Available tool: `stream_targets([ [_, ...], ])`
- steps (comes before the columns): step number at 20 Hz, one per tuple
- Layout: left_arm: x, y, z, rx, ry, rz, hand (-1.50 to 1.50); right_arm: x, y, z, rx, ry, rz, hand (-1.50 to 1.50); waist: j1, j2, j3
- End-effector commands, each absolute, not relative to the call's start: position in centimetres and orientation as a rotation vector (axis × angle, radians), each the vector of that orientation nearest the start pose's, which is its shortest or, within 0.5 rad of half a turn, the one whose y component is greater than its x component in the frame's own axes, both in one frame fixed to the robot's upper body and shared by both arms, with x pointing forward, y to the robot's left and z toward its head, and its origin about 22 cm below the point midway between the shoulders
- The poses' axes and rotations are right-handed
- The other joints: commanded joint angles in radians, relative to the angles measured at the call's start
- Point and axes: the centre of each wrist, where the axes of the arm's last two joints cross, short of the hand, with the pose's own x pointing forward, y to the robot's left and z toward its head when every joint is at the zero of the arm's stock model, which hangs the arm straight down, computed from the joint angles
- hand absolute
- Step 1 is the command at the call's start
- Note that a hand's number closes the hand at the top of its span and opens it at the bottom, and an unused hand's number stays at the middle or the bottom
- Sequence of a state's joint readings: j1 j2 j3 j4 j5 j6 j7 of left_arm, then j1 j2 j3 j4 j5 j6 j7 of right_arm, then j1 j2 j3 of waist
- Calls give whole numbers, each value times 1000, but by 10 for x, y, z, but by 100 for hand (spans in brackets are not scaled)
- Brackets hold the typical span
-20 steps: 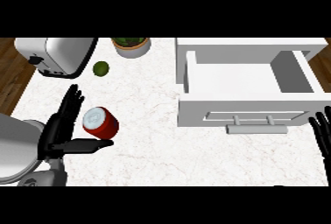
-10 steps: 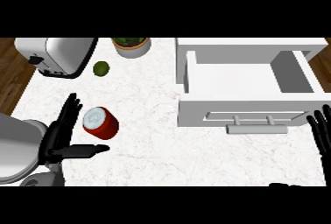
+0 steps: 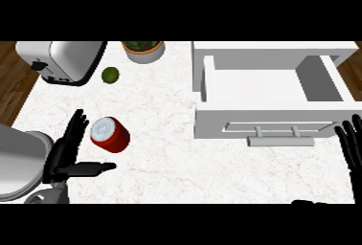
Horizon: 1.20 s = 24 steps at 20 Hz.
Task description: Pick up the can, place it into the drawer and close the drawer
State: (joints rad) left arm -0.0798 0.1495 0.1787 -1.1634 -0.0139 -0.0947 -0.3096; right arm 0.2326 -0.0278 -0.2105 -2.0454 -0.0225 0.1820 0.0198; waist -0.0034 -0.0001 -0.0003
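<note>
Left hand [image 3: 67,153] open, fingers straight just beside red can [image 3: 109,134] on counter [image 3: 176,158], thumb out below; should curl round can's middle before lifting toward open drawer [image 3: 272,88].

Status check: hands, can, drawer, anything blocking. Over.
Left robot hand open beside red can, no grasp. Right robot hand open, resting at right edge. Drawer open, nothing inside. Bare counter between can and drawer.

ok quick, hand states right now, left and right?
Left hand: open, fingers straight beside the red can, thumb out below it, holding nothing.
Right hand: open, fingers up at the view's right edge, resting, holding nothing.
</note>
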Motion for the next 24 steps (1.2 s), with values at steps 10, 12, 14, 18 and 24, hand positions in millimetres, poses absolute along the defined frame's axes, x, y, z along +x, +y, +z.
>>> stream_targets([
  [10,255,299,-92,131,-1513,4,-150,166,-290,80,-165,-1798,18,-150,1,0,0],
  [12,263,291,-102,124,-1502,-4,-150,149,-289,81,-170,-1806,-17,-150,-4,0,0],
  [14,259,312,-98,138,-1537,-5,-150,153,-297,83,-183,-1806,18,-150,-1,0,0],
  [18,269,299,-97,115,-1514,-3,-150,167,-269,105,-177,-1822,5,-150,0,0,0],
  [24,281,296,-107,117,-1525,-2,-150,171,-292,93,-176,-1812,12,-150,-1,1,0],
])
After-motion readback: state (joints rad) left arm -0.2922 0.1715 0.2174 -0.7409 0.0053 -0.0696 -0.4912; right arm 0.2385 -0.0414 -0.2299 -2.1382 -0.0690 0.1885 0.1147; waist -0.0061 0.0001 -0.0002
